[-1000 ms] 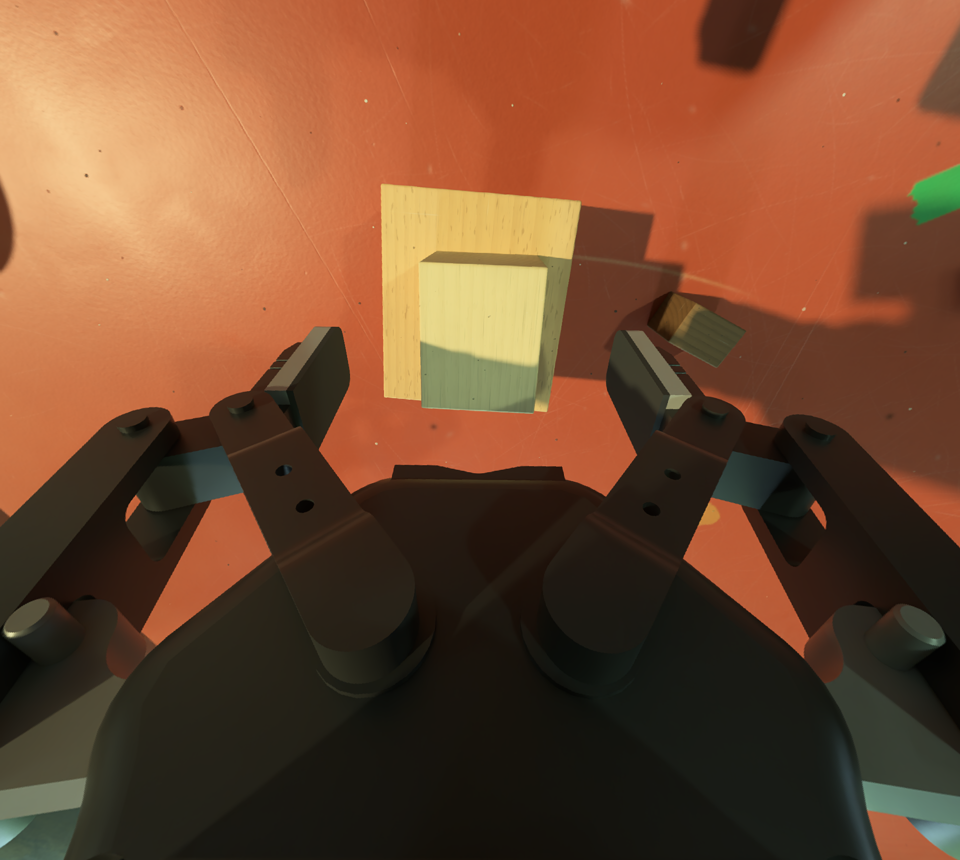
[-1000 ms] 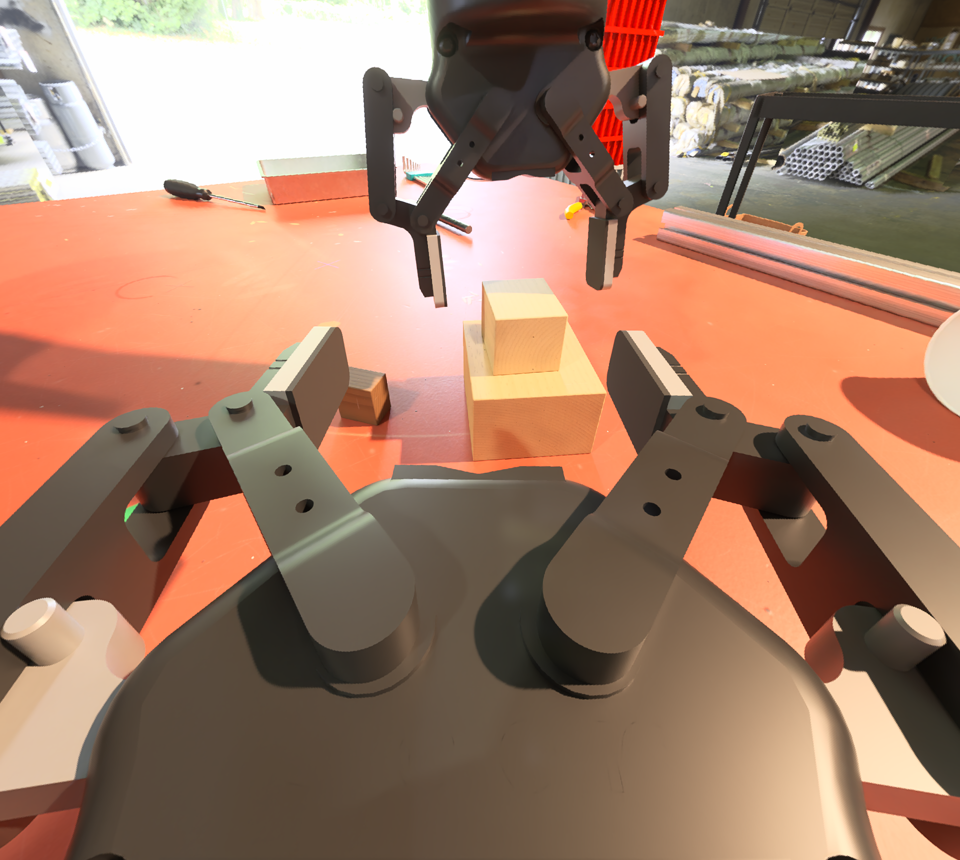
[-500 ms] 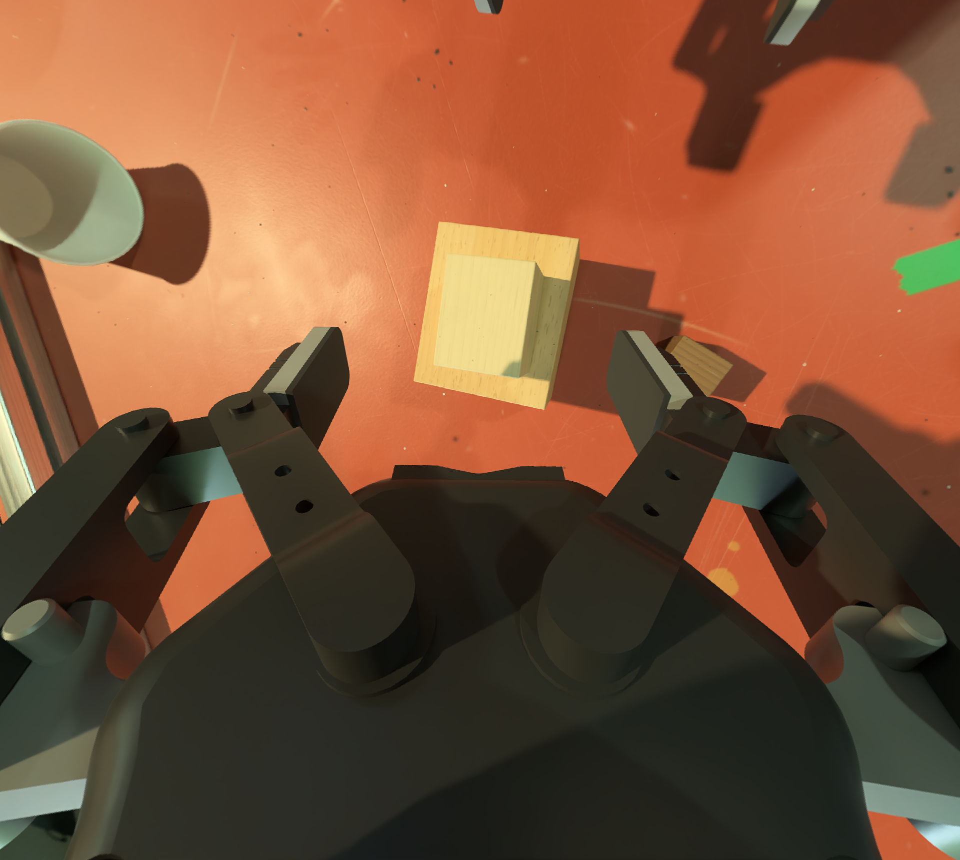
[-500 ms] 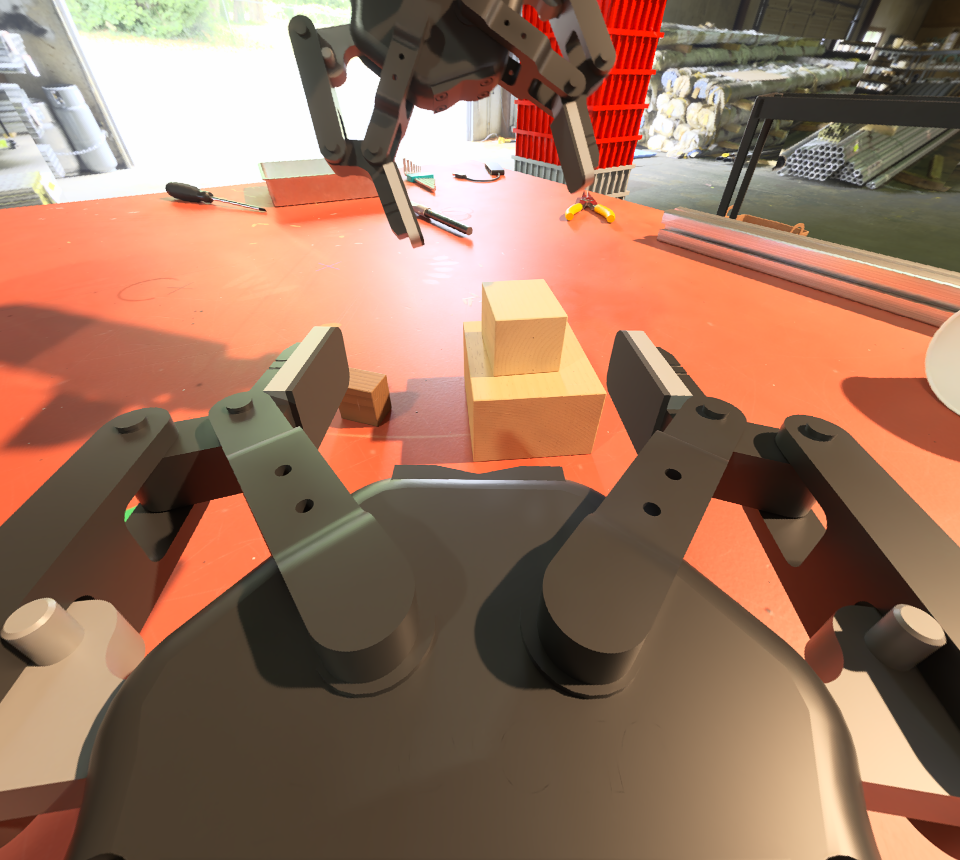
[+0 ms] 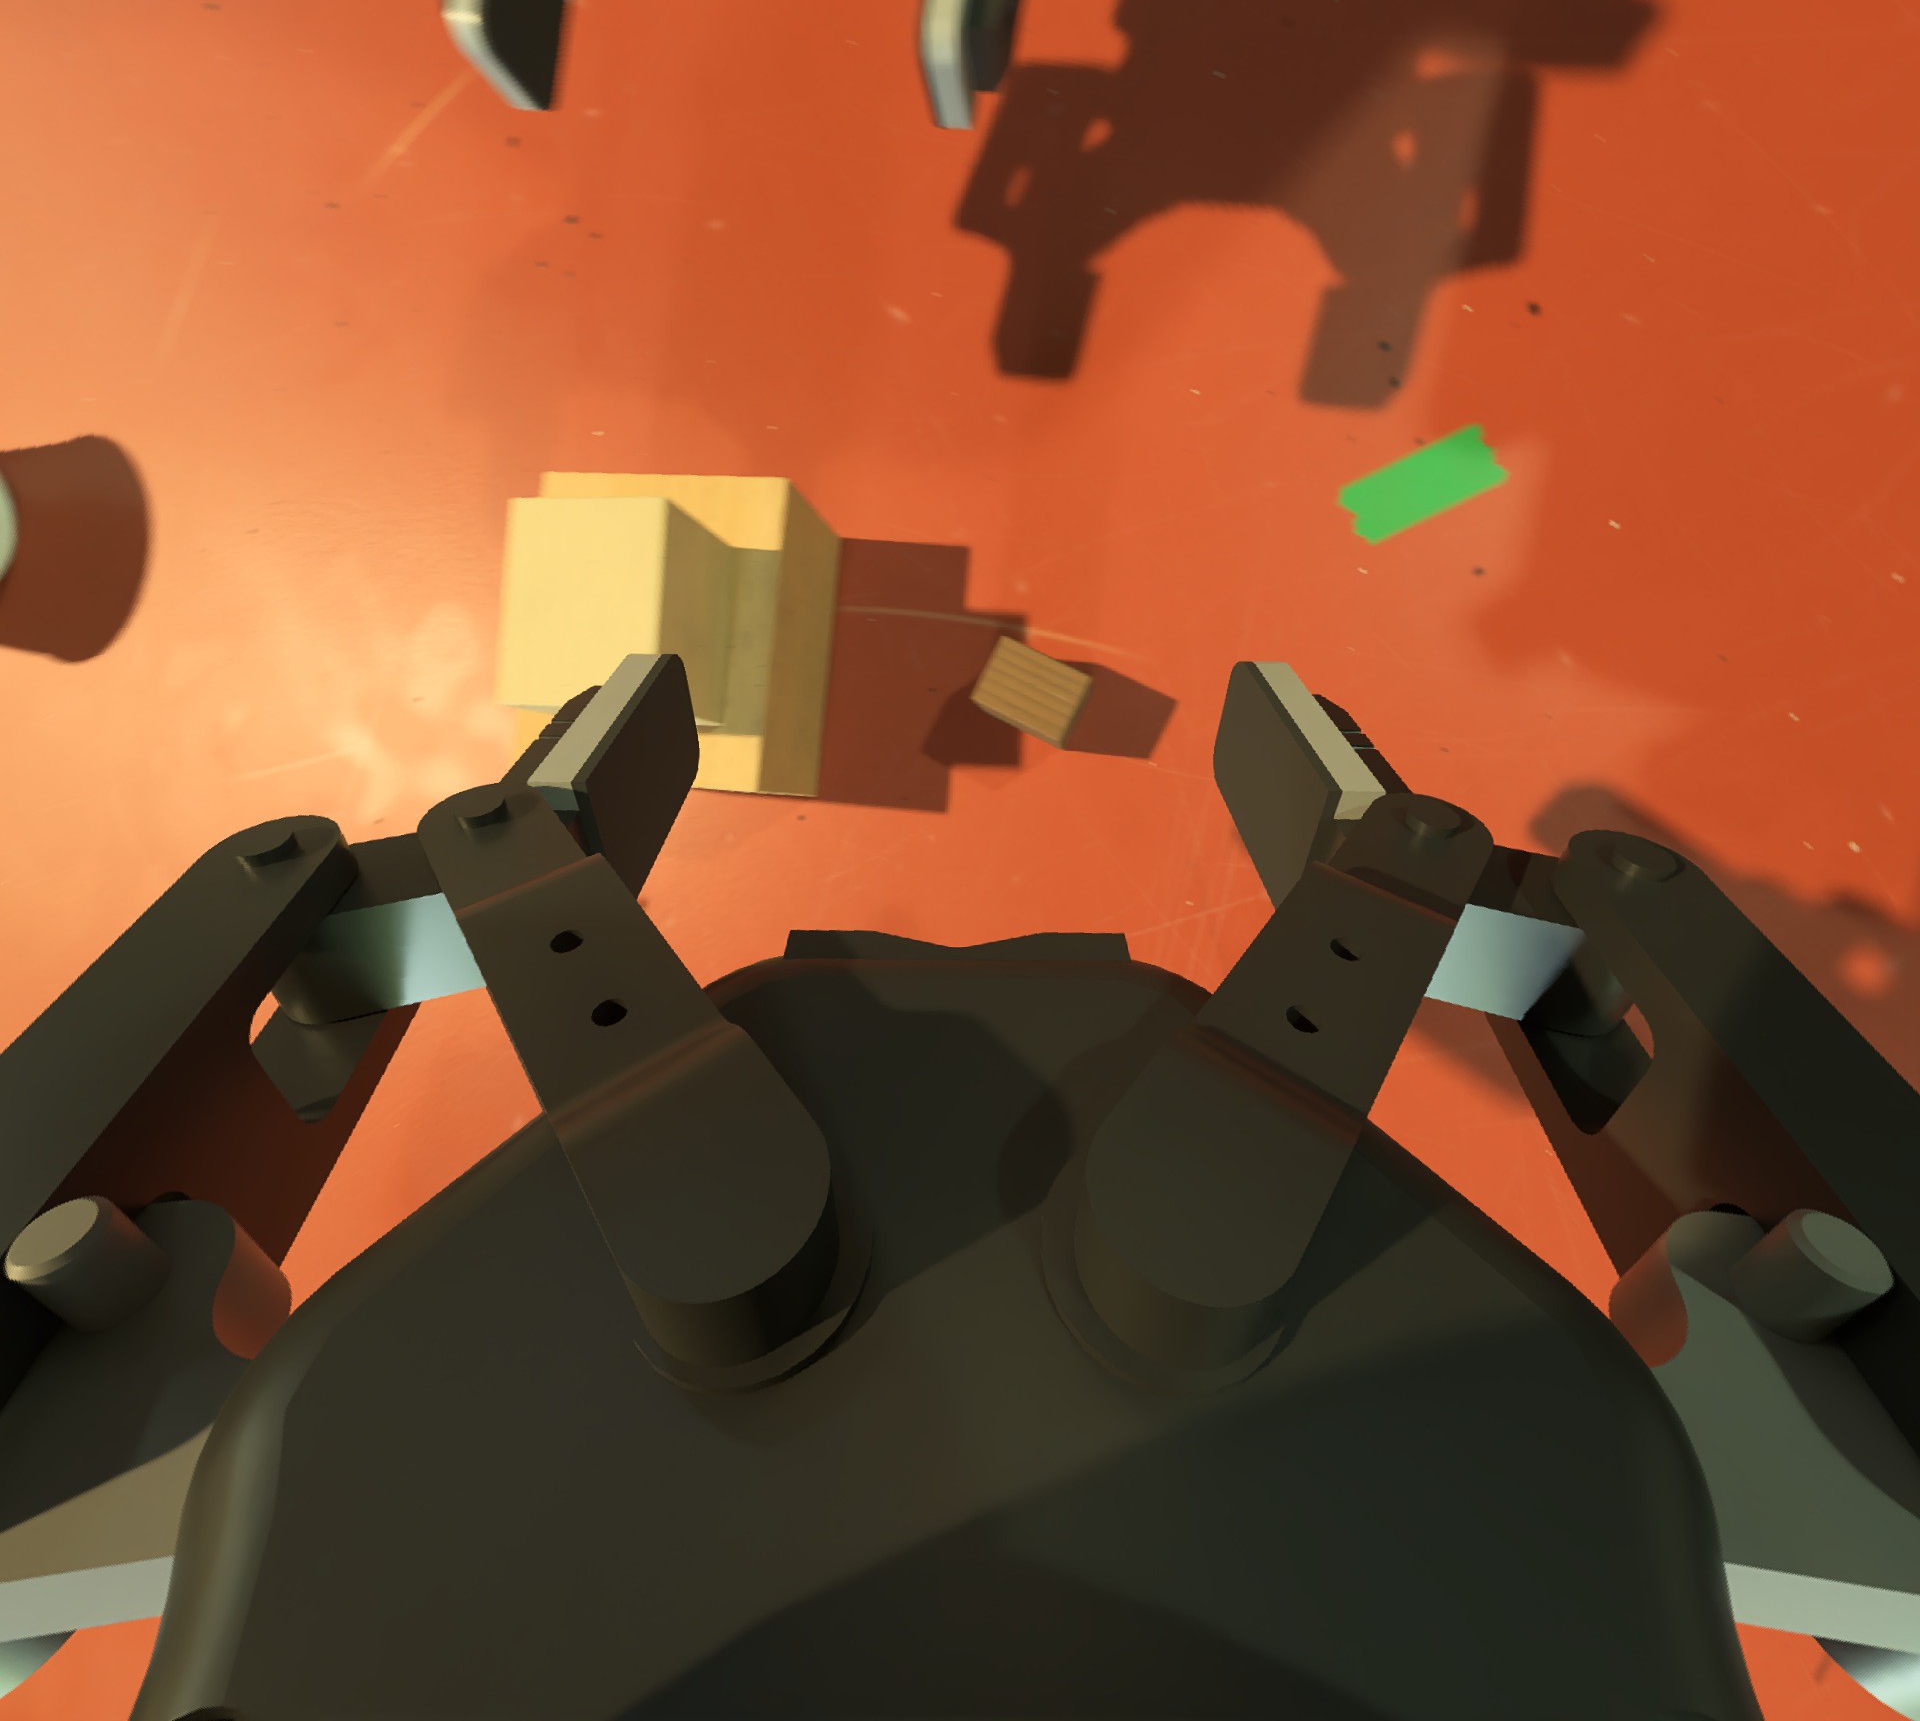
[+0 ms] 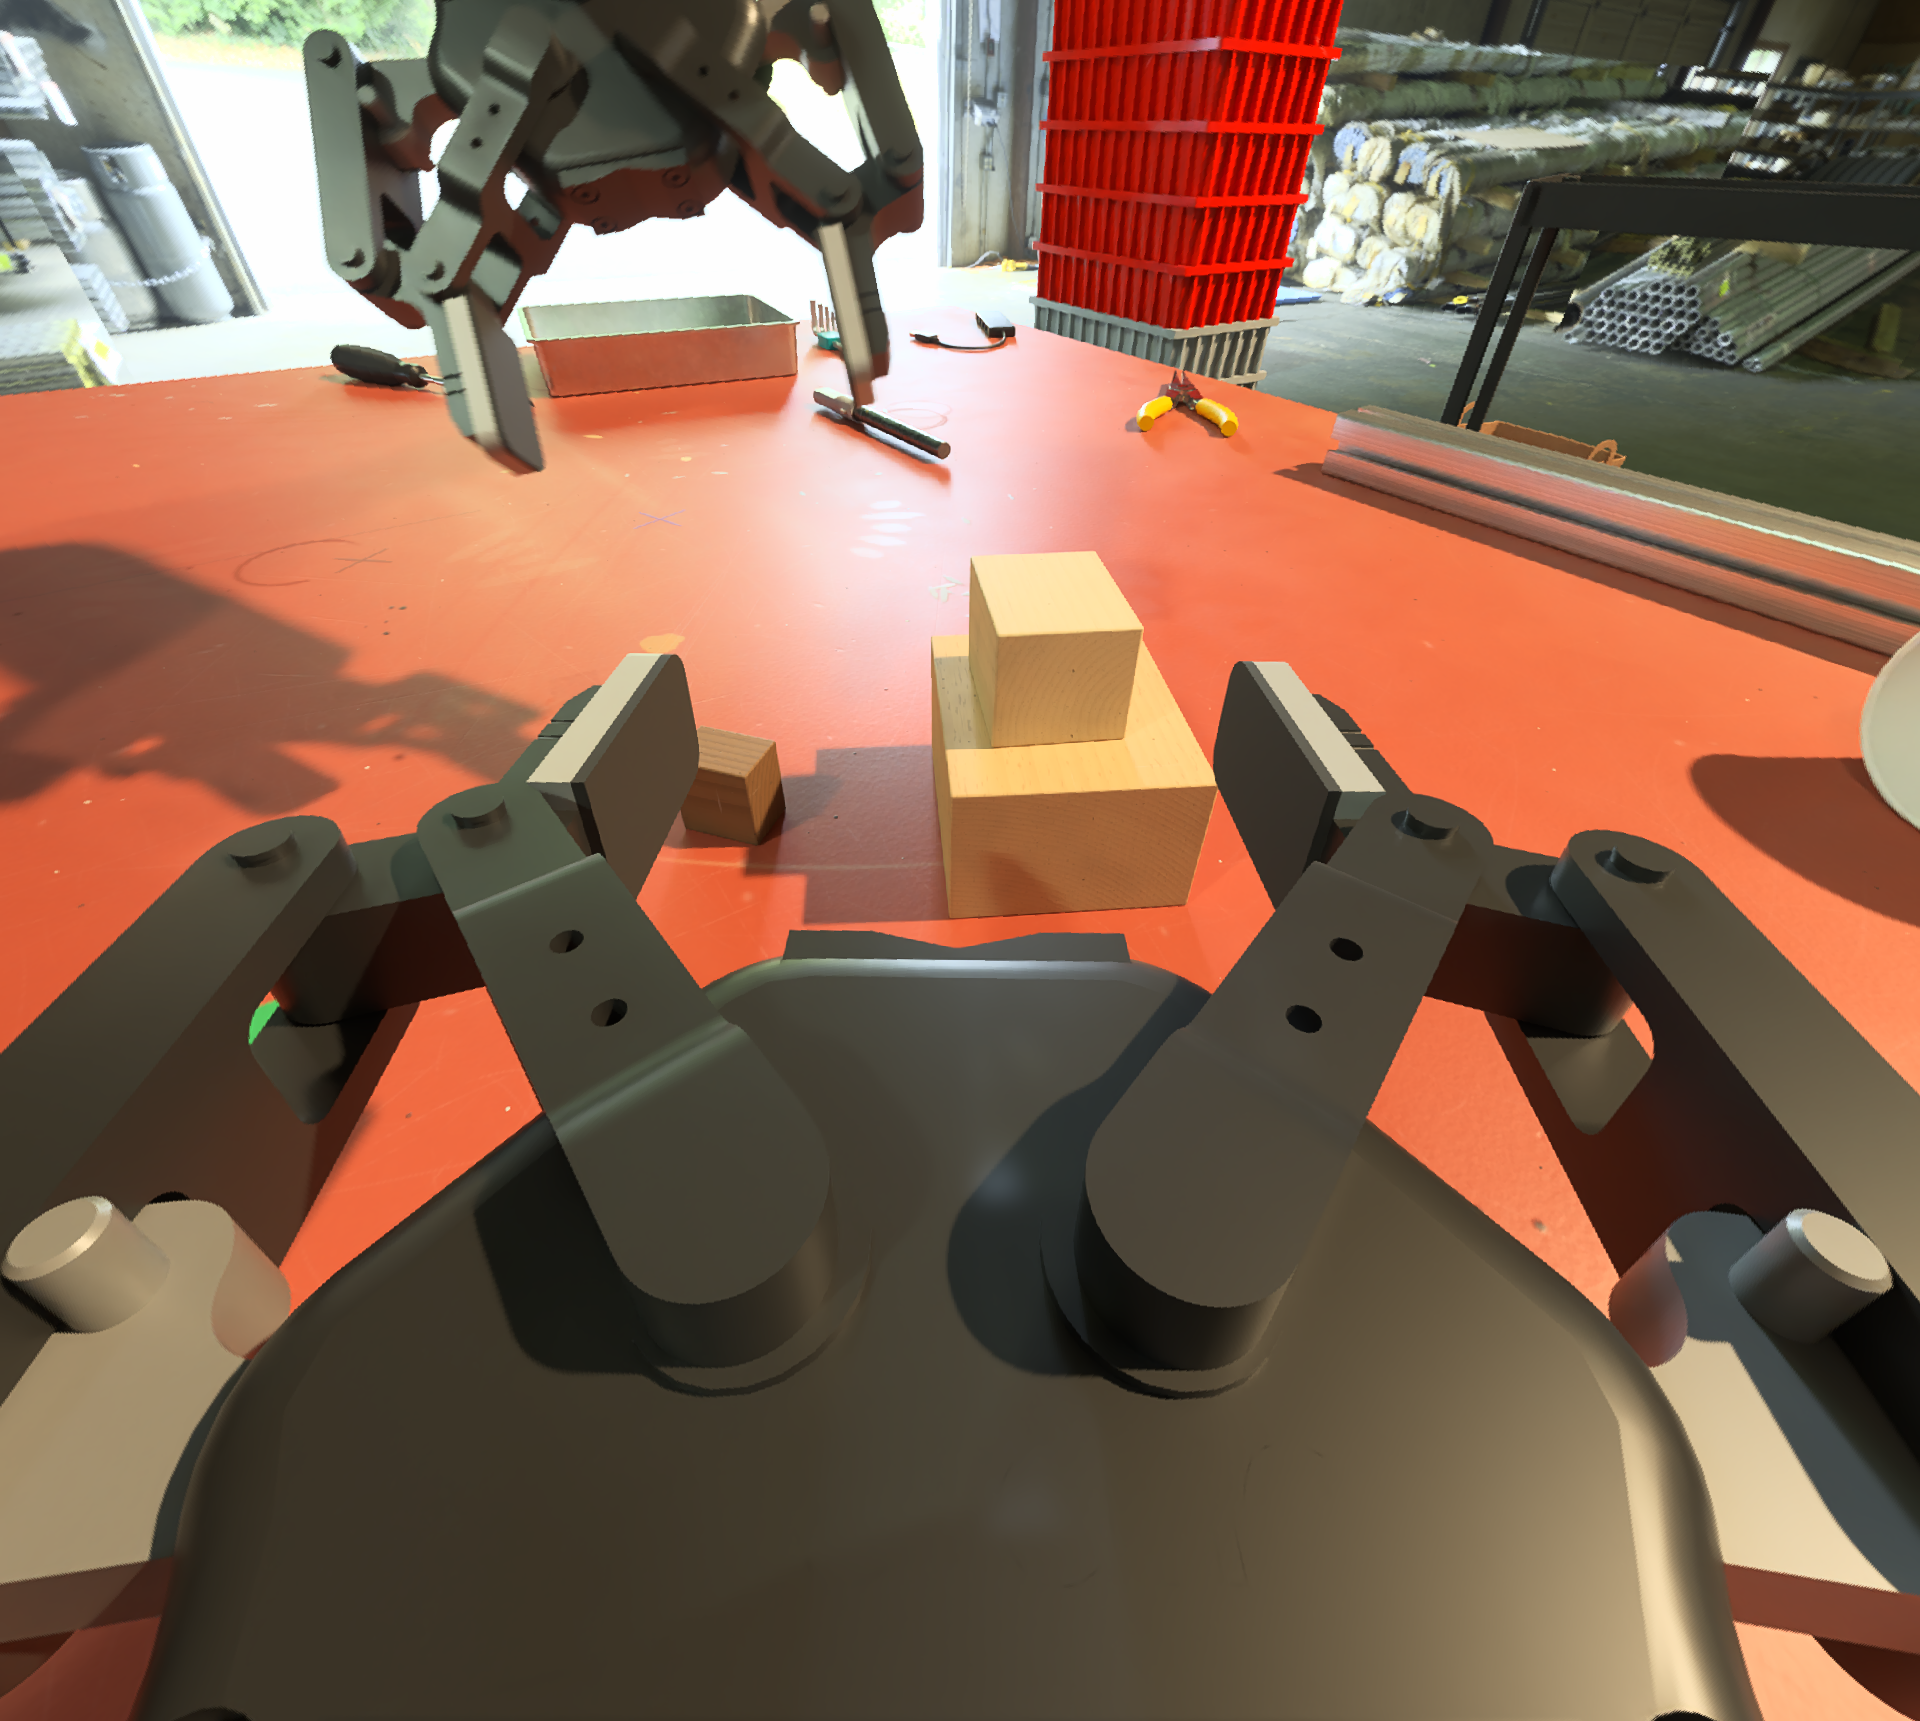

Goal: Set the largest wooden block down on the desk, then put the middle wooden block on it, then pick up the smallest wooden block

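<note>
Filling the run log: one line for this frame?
stack: middle block on largest block | smallest block on desk, untouched | left gripper open, aloft | right gripper open, low

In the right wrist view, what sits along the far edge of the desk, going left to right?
Black-handled screwdriver → metal tray → black cable → yellow-handled pliers → long metal bar.

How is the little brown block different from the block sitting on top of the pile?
The smallest wooden block is darker brown; the middle wooden block is pale yellow. The smallest is much smaller. It lies alone on the desk, while the middle one sits on the largest wooden block. Both are wooden, and neither is gripped.
</note>
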You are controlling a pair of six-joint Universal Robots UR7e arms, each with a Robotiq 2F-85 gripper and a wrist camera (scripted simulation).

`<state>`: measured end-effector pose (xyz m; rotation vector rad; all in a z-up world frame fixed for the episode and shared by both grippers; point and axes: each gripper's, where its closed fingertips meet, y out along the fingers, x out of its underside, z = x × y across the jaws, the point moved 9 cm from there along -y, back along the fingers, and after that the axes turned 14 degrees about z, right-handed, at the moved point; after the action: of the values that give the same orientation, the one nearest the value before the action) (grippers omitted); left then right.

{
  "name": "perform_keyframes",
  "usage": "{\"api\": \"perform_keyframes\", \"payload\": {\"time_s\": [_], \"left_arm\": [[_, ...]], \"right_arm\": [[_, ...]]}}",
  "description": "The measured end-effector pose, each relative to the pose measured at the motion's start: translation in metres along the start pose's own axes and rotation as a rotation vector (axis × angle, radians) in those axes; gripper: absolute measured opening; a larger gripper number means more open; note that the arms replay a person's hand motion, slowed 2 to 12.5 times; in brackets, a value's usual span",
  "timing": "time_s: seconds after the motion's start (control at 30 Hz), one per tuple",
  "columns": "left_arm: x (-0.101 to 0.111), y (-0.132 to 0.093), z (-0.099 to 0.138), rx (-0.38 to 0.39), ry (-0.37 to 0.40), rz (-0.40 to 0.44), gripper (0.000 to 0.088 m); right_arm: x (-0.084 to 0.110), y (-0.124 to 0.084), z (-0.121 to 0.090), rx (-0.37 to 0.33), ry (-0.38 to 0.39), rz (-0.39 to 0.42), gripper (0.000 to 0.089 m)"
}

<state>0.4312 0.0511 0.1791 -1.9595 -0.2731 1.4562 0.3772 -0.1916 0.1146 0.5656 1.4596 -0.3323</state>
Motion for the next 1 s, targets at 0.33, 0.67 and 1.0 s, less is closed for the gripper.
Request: {"api": "perform_keyframes", "payload": {"time_s": [0.33,0.67,1.0], "left_arm": [[0.022,0.033,0.027,0.146,0.057,-0.133,0.0793],[0.036,0.057,0.016,0.151,0.114,-0.214,0.0662],[0.031,0.063,0.007,0.216,0.234,-0.24,0.0562]], "right_arm": [[0.0,0.0,0.0,0.002,0.0,0.002,0.0854],[-0.001,-0.002,0.0,0.007,0.002,0.017,0.0854],[-0.001,-0.002,0.0,0.006,0.003,0.018,0.0854]]}}
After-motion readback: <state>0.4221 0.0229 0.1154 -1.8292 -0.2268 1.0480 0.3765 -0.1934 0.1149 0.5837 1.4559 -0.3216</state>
